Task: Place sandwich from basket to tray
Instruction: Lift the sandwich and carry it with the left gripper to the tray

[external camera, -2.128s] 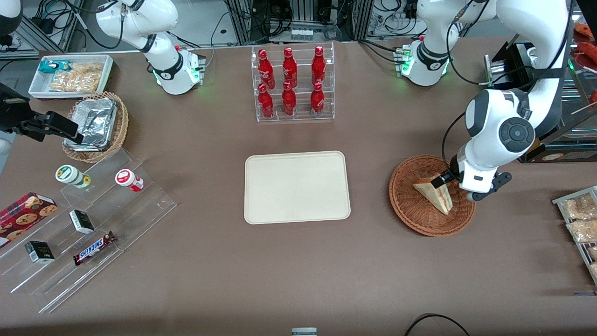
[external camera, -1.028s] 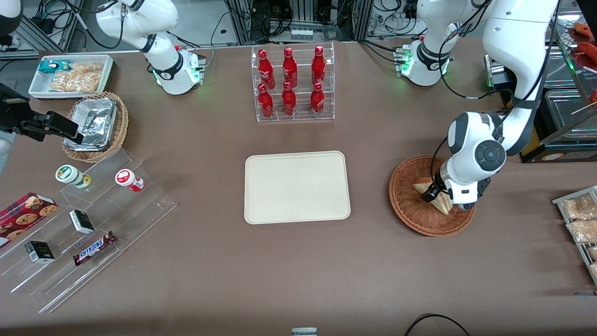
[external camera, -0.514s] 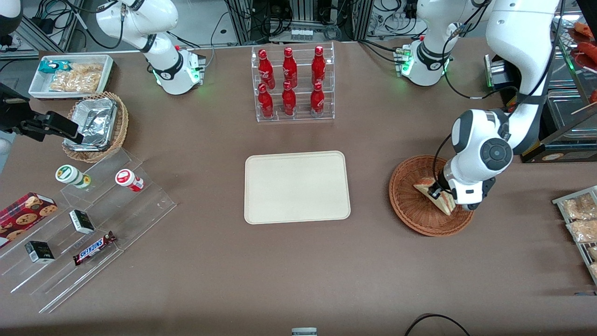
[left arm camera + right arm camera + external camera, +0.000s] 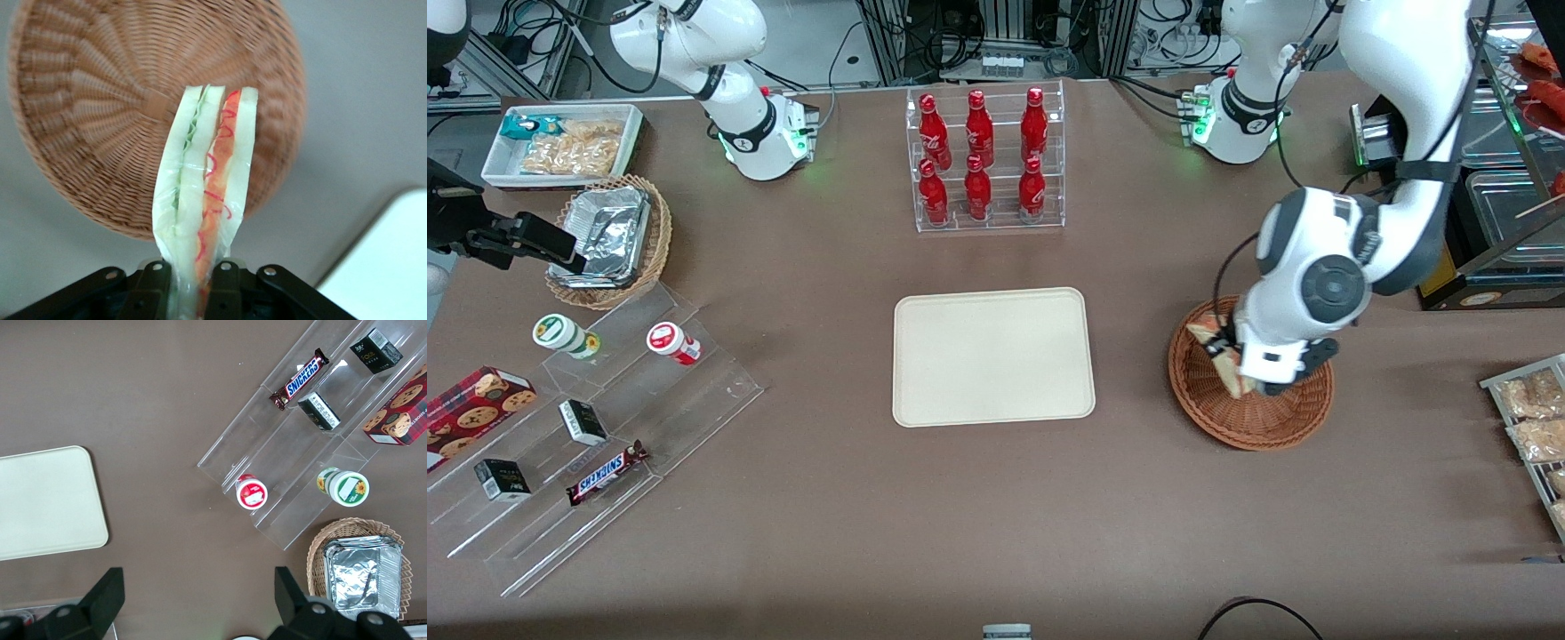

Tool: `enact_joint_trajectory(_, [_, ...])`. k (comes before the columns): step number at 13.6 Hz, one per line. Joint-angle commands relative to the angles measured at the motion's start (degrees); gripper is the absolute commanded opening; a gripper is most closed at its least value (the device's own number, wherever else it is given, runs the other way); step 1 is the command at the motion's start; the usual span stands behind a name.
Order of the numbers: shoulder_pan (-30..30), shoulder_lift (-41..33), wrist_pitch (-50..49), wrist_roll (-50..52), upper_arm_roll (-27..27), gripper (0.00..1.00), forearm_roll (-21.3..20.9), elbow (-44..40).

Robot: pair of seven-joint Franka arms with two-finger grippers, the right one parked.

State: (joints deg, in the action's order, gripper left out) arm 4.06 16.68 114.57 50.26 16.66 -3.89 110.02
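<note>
My left gripper (image 4: 1230, 363) is shut on the sandwich (image 4: 1221, 357), a pale bread wedge with red and pale filling, and holds it in the reddish-brown wicker basket (image 4: 1280, 418). In the left wrist view the sandwich (image 4: 207, 200) stands clamped between my fingers (image 4: 227, 283), with the basket (image 4: 87, 120) below it. A corner of the cream tray (image 4: 387, 267) shows there too. In the front view the tray (image 4: 993, 356) lies at the table's middle, empty, apart from the basket toward the parked arm's end. It also shows in the right wrist view (image 4: 47, 503).
A clear rack of red bottles (image 4: 984, 160) stands farther from the camera than the tray. Clear stepped shelves with snacks (image 4: 596, 427), a tan basket with foil (image 4: 609, 240) and a white snack bin (image 4: 565, 147) lie toward the parked arm's end. Snack bags (image 4: 1534, 427) lie at the working arm's end.
The gripper closed on the sandwich in the basket after shifting a little toward the tray. The basket stayed in place.
</note>
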Motion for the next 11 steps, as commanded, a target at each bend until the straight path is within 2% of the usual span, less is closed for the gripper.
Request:
enact_joint_trajectory(1, [-0.1,5.6,-1.2,-1.1,6.6,0.04,-3.7,-5.8])
enact_joint_trajectory(3, [-0.1,12.9,-1.7,-0.9,11.8,0.04,-8.1,-14.1])
enact_joint_trajectory(5, [1.5,18.1,-2.4,3.3,15.7,0.04,-9.9,-19.8])
enact_joint_trajectory(7, [7.6,21.3,-2.4,5.5,15.3,0.04,-12.4,-24.0])
enact_joint_trajectory(11, [14.6,29.1,-2.3,11.3,15.2,0.04,-12.7,-32.7])
